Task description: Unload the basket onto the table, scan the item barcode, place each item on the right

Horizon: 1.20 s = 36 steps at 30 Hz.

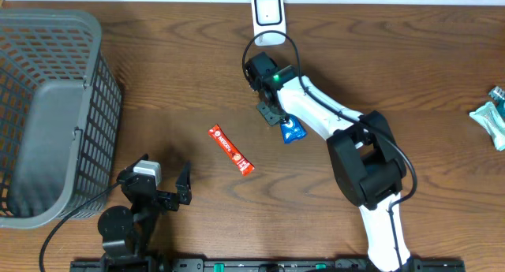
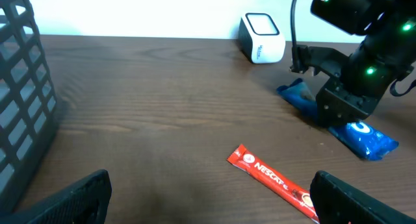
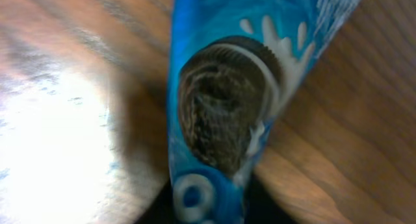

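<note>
— Where is the blue cookie packet (image 1: 293,131)?

— Directly under the right claw (image 1: 272,113), lying on the wooden surface (image 1: 158,75). In the left wrist view, one end of the wrapper pokes out on each side of that claw.

— Is the claw clenched on it?

— I cannot tell. Its own camera shows only the wrapper up close, with a printed cookie in the middle of the view. None of its fingers can be made out, and from the other views the claw's body covers the middle of the packet.

— And the scanner?

— The white scanner (image 1: 268,16) stands beyond the right claw at the far edge of the surface, near it but not touching.

— What about the other arm?

— The left claw (image 1: 155,180) is released, with its fingers spread wide and nothing between them. A red Nescafé stick (image 1: 231,150) lies on the surface ahead of it and a little to its right, between the two claws. The grey mesh basket (image 1: 47,106) sits off to the left claw's left. Some teal packets (image 1: 493,118) lie well apart from the right claw, out to its right at the edge of the surface.
</note>
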Motion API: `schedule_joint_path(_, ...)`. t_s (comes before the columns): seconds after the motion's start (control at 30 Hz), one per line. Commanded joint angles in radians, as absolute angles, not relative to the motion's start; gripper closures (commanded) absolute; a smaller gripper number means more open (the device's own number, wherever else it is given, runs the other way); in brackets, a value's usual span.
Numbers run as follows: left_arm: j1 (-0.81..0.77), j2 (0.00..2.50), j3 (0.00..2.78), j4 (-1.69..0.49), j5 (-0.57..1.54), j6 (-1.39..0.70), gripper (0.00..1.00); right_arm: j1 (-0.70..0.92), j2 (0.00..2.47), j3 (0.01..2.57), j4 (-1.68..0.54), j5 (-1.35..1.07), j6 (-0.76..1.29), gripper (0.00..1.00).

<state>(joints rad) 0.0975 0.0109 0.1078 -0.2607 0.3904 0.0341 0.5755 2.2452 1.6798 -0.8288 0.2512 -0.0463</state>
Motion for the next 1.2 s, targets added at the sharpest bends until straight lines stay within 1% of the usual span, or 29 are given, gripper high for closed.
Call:
schedule_joint_path(0.0, 0.1, 0.004, 0.085, -0.264, 0.397, 0.048, 0.02, 0.574, 2.323, 1.658, -0.839, 0.342, 0.046, 0.99)
schedule_joint_path(0.1, 0.1, 0.004, 0.085, -0.264, 0.397, 0.048, 0.02, 0.575, 2.304, 1.677, -0.883, 0.22, 0.059, 0.99)
schedule_joint_path(0.23, 0.1, 0.004, 0.085, -0.264, 0.397, 0.048, 0.02, 0.541, 2.244, 1.81, -1.063, -0.188, 0.027, 0.99)
schedule_joint_path(0.27, 0.1, 0.004, 0.085, -0.264, 0.397, 0.048, 0.02, 0.529, 2.233, 1.842, -1.105, -0.289, -0.002, 0.99)
schedule_joint_path(0.37, 0.1, 0.004, 0.085, -0.264, 0.397, 0.048, 0.02, 0.473, 2.206, 1.933, -1.216, -0.698, -0.132, 0.99)
schedule_joint_path(0.53, 0.1, 0.004, 0.085, -0.264, 0.397, 0.048, 0.02, 0.374, 2.213, 1.908, -1.186, -1.187, -0.221, 0.99)
schedule_joint_path(0.6, 0.1, 0.004, 0.085, -0.264, 0.397, 0.048, 0.02, 0.339, 2.22, 1.852, -1.113, -1.43, -0.233, 0.99)
schedule_joint_path(0.63, 0.1, 0.004, 0.085, -0.264, 0.397, 0.048, 0.02, 0.33, 2.225, 1.831, -1.081, -1.511, -0.233, 0.99)
schedule_joint_path(0.67, 0.1, 0.004, 0.085, -0.264, 0.397, 0.048, 0.02, 0.322, 2.228, 1.808, -1.05, -1.562, -0.206, 0.99)
schedule_joint_path(0.73, 0.1, 0.004, 0.085, -0.264, 0.397, 0.048, 0.02, 0.311, 2.234, 1.765, -0.969, -1.561, -0.076, 0.99)
schedule_joint_path(0.87, 0.1, 0.004, 0.085, -0.264, 0.397, 0.048, 0.02, 0.304, 2.236, 1.721, -0.911, -1.561, 0.114, 0.99)
schedule_joint_path(0.93, 0.1, 0.004, 0.085, -0.264, 0.397, 0.048, 0.02, 0.301, 2.236, 1.721, -0.926, -1.561, 0.176, 0.99)
schedule_joint_path(1.17, 0.1, 0.004, 0.085, -0.264, 0.397, 0.048, 0.02, 0.301, 2.236, 1.72, -1.056, -1.562, 0.616, 0.99)
